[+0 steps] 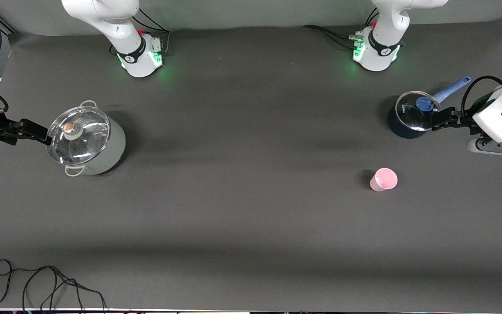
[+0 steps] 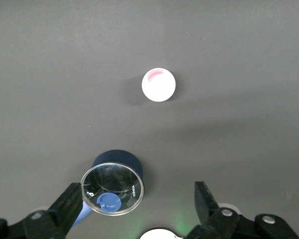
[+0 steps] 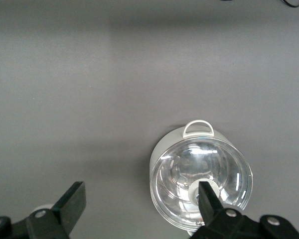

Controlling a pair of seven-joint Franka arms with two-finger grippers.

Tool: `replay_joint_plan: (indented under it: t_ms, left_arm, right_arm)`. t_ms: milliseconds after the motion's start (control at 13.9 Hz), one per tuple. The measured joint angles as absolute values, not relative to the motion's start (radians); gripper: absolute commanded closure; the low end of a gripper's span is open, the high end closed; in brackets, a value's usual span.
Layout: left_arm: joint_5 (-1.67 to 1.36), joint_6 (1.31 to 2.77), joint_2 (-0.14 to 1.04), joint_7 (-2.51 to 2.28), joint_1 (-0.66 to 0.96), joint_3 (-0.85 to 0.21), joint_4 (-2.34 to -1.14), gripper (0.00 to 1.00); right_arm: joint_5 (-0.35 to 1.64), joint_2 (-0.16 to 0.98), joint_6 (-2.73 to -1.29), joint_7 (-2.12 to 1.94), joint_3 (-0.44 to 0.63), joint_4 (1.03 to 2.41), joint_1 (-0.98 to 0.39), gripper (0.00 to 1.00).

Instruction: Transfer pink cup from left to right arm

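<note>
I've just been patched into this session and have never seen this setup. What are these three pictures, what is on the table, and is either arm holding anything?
Two white robot arms stand at a dark table. The big picture looks down from a high camera facing them; the other two come from cameras on each arm's wrist, looking down past that arm's own fingers.

The pink cup stands upright on the table, toward the left arm's end, untouched. Farther from the front camera sits a dark saucepan with a glass lid and blue handle. At the right arm's end is a pale pot with a glass lid.

The left gripper hangs open over the saucepan, empty. The right gripper hangs open beside the pale pot, also empty. Nothing is held yet.
</note>
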State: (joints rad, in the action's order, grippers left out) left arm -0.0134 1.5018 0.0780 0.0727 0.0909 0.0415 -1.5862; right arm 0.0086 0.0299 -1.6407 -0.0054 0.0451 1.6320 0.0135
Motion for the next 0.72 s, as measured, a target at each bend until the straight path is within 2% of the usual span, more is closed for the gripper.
replay_joint_plan:
  t_ms: [361, 721]
  left_arm:
    - [-0.009, 1.477, 0.078, 0.092, 0.089, 0.045, -1.586, 0.0]
    - [-0.002, 1.484, 0.085, 0.394, 0.017, 0.056, -1.587, 0.0]
  right_arm:
    - [0.009, 0.03, -1.641, -0.005, 0.045, 1.632, 0.014, 0.0]
    - [0.009, 0.03, -1.641, -0.005, 0.045, 1.632, 0.012, 0.0]
